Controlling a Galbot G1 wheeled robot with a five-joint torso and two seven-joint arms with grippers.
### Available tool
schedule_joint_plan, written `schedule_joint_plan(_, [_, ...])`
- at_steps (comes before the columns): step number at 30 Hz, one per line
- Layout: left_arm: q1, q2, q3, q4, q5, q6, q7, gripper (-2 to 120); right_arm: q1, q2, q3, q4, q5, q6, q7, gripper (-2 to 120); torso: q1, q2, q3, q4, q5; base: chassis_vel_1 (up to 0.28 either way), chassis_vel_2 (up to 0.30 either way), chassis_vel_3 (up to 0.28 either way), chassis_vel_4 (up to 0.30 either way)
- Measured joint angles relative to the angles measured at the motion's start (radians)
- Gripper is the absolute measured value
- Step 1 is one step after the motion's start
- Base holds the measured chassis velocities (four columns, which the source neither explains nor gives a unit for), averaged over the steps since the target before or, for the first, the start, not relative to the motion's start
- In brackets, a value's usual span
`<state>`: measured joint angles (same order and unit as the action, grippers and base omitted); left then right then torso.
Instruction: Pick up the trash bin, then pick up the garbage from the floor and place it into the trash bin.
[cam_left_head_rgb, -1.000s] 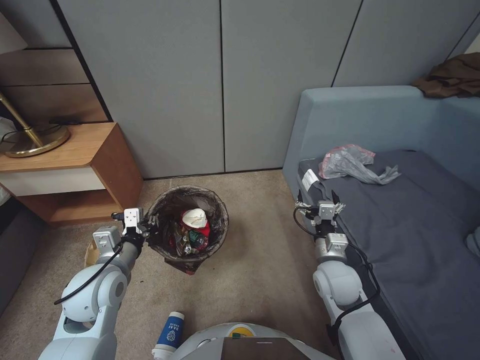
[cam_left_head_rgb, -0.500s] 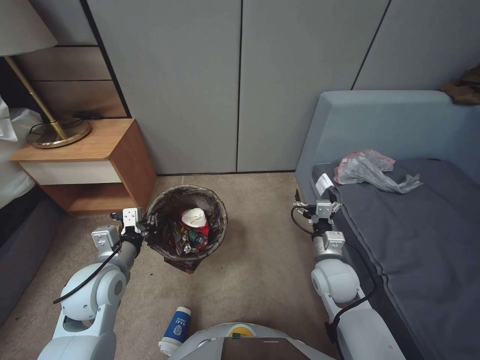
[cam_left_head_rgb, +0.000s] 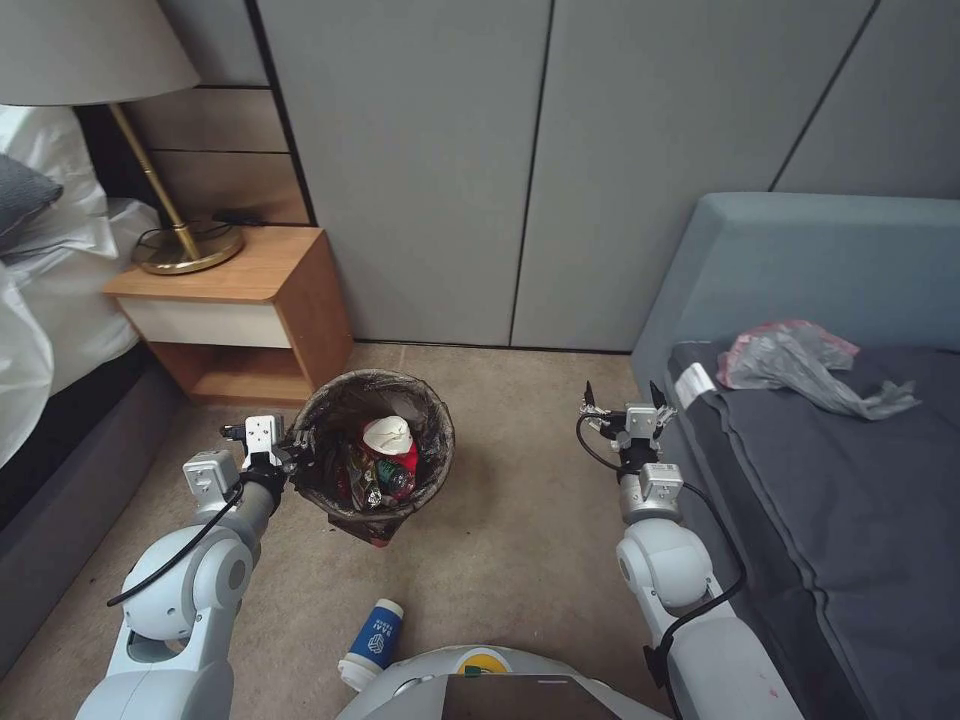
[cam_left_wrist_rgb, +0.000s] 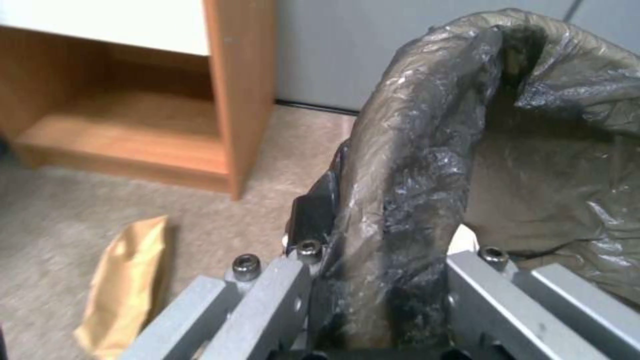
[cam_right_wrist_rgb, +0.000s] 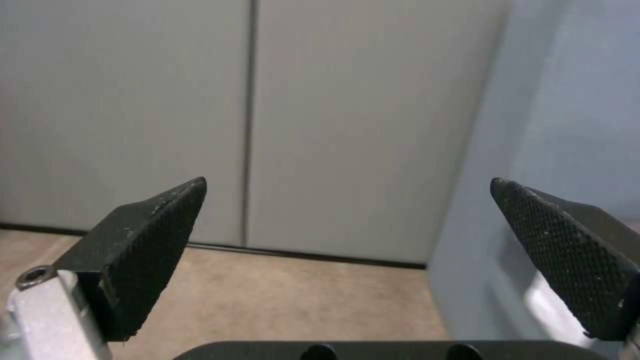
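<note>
On the left, left gripper (cam_left_head_rgb: 298, 455) still pinches trash bin (cam_left_head_rgb: 372, 392); right gripper (cam_left_head_rgb: 620, 393) spread.

left end effector (cam_left_wrist_rgb: 383, 280) clamped on trash bin (cam_left_wrist_rgb: 427, 150) rim, brown paper (cam_left_wrist_rgb: 123, 285) on carpet (cam_left_wrist_rgb: 60, 210)

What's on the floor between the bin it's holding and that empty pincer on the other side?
Only bare carpet, seen from the head view, between the trash bin and the right pincer.
</note>
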<state>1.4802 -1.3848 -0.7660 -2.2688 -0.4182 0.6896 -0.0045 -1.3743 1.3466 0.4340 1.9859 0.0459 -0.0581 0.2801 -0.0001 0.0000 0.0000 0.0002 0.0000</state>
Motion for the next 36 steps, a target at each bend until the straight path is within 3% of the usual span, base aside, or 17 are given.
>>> schedule_joint_plan(36, [-0.002, 0.001, -0.007, 0.006, -0.009, 0.0, 0.0, 5, 0.017, -0.004, -0.026, -0.014, 0.018, -0.026, 0.008, 100, 0.0, 0.0, 0.0, -0.0003, 0.0, 0.092, 0.088, 0.092, 0.082])
